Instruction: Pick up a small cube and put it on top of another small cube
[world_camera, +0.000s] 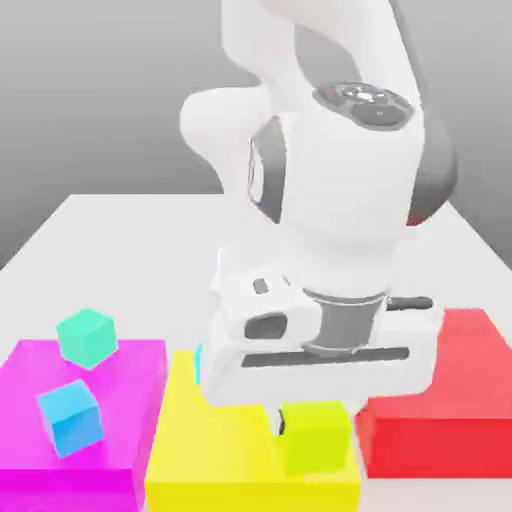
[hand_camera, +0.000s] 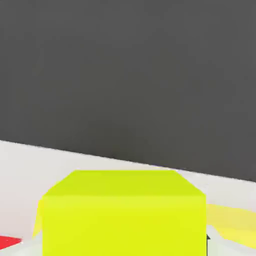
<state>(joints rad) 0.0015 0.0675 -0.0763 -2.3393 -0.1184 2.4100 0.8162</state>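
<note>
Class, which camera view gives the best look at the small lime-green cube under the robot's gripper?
The hand view shows the small lime-green cube best: it sits large and unobstructed, with its top and front faces plain. In the exterior view the same cube appears smaller, over the yellow block, with the white gripper covering its upper part.

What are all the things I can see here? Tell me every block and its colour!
big flat block: 1, magenta, at the exterior view's left, on the table
big flat block: 1, yellow, in the middle, between the other two flat blocks
big flat block: 1, red, at the exterior view's right
small cube: 1, green-teal, on the magenta block, far side
small cube: 1, blue, on the magenta block, near side
small cube: 1, yellow-green, over the yellow block, held under the tool
table: 1, white, under everything
robot arm: 1, white
tool: 1, white, shut on the yellow-green cube
</note>
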